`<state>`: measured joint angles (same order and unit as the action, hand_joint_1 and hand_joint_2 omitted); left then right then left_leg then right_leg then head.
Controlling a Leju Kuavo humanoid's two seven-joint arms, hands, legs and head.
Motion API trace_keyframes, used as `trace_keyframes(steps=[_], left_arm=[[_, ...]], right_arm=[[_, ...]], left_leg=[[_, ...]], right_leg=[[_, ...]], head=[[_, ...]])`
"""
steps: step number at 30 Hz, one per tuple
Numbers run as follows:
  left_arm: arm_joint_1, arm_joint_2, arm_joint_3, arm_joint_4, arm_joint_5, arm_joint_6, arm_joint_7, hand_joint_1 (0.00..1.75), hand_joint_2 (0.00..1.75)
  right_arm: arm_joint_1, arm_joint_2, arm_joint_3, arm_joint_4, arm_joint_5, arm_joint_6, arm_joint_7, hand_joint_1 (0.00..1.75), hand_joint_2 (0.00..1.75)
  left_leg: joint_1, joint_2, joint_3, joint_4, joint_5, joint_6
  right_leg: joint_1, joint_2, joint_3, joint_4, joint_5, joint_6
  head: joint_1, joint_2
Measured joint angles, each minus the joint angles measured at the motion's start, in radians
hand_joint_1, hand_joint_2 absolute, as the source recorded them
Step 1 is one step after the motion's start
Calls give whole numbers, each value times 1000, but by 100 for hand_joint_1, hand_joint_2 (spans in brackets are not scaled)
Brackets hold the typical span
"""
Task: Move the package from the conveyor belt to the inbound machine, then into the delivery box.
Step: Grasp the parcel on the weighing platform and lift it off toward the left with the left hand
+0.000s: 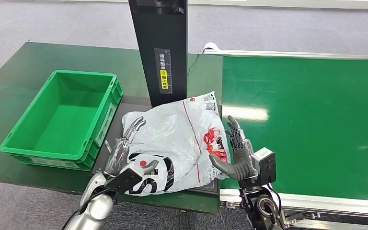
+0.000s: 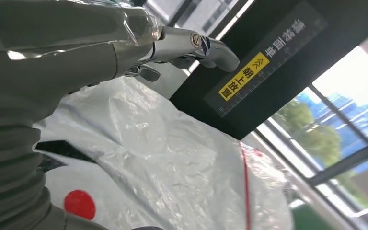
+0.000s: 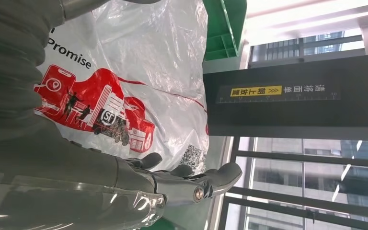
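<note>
A crumpled white plastic courier package [image 1: 177, 139] with red and black printing and a thin red stripe lies flat on the dark platform of the inbound machine [image 1: 159, 48], against the foot of its black upright column, beside the empty green plastic delivery box [image 1: 62, 120] and the green conveyor belt [image 1: 311, 120].

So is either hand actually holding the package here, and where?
Package sits between left hand and right hand, flat at its sides; whether they press it cannot be told.

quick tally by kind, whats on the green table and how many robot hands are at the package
package: 1
green crate: 1
black machine post: 1
robot hands, left hand and right hand, one on each side of the package: 2
total: 5
</note>
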<state>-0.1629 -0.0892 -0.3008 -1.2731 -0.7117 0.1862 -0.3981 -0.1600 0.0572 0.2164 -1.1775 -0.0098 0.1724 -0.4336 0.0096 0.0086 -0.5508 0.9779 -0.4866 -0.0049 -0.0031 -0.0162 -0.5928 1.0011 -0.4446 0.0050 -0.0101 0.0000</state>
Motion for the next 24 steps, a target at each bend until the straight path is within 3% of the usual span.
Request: trace_keyframes(steps=[2, 7, 11, 16, 17, 20, 21, 24], left_arm=[[-30, 1, -26, 29, -94, -5, 69, 0, 175], [-122, -3, -90, 190, -303, -135, 273, 0, 175], [-173, -18, -106, 292, -356, -141, 305, 0, 175], [-192, -28, -106, 322, -396, -164, 336, 3, 175], [-193, -30, -106, 323, -402, -171, 344, 37, 175], [-194, -35, -102, 326, -416, -186, 362, 165, 175], [-193, -37, -100, 328, -419, -188, 364, 175, 175], [-190, -40, -92, 329, -423, -170, 352, 175, 175]], right_arm=[[-4, 1, -1, 1, 8, -4, -3, 0, 175], [-13, 14, -7, 12, 35, -11, -7, 0, 175], [-6, 27, -16, 12, 55, -12, 6, 0, 175], [14, 34, -29, -7, 65, -14, 31, 0, 175], [17, 35, -31, -11, 66, -14, 34, 0, 175], [27, 39, -38, -23, 69, -14, 41, 0, 175], [31, 40, -41, -27, 70, -15, 43, 0, 175], [40, 40, -45, -40, 70, -17, 46, 0, 175]], left_leg=[[0, 0, 0, 0, 0, 0], [0, 0, 1, 0, 0, 0], [0, -1, 2, 0, 0, 0], [0, -2, 6, 0, -1, 1], [0, -2, 7, 0, -1, 1], [0, -2, 10, 0, -1, 1], [0, -2, 11, 0, -1, 1], [0, -2, 12, 0, 0, 1]], right_leg=[[0, 0, 0, 0, 0, 0], [0, 0, 1, 0, 0, 0], [0, -1, 3, 0, 0, 0], [-1, -1, 8, 0, -1, 0], [-1, -1, 10, 0, -1, 0], [-1, -1, 13, 0, -1, 0], [-1, -1, 14, 0, -1, 0], [-1, -1, 15, 0, 0, 0]], head=[[0, 0], [0, 0], [0, 0], [0, 0], [0, 0], [0, 0], [0, 0], [0, 0]])
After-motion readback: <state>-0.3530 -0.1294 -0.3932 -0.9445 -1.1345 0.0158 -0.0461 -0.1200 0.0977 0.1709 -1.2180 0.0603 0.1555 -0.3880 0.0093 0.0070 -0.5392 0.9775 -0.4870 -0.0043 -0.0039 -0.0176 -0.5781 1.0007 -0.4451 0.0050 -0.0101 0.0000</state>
